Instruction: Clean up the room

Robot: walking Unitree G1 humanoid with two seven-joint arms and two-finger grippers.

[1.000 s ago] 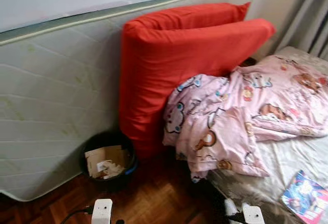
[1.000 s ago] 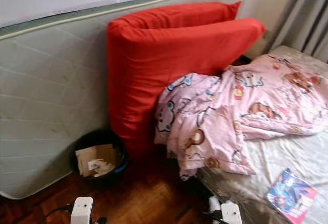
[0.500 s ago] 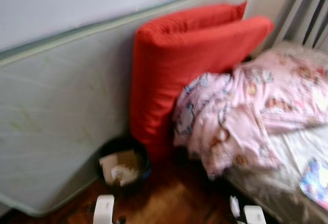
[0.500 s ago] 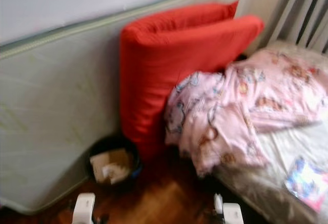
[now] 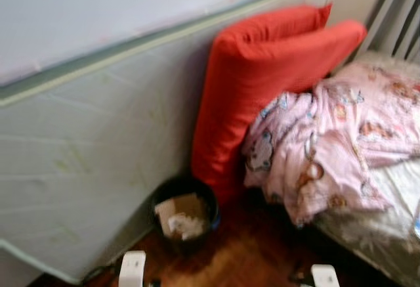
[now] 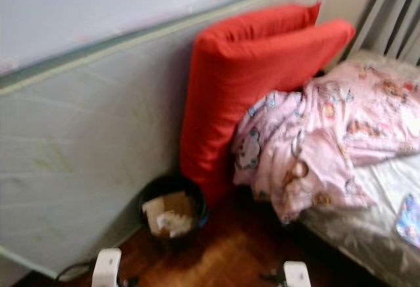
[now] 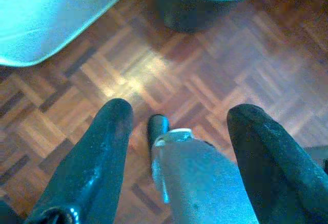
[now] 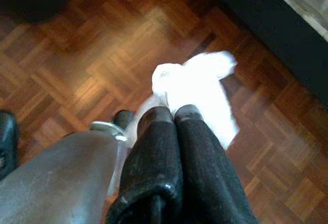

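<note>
A black waste bin [image 5: 184, 215] with cardboard and paper scraps stands on the parquet floor, between a leaning mattress and a red cushion. Its rim shows in the left wrist view, bin [image 7: 205, 3]. My left gripper [image 7: 179, 111] hangs open low above the floor, a short way from the bin, with nothing between its fingers. My right gripper [image 8: 174, 114] is shut on a crumpled white tissue [image 8: 195, 80], held over the floor beside the dark bed base.
A grey-green mattress [image 5: 85, 155] leans against the wall on the left. One folded red cushion stands against it. A pink cartoon blanket [image 5: 328, 142] spills off the bed [image 5: 387, 228] on the right. A colourful magazine [image 6: 408, 218] lies on the bed.
The whole picture has shifted right and blurred, so the camera has turned left. The bin now sits nearer the middle. Nothing in the room has moved except the tissue in my right gripper.
</note>
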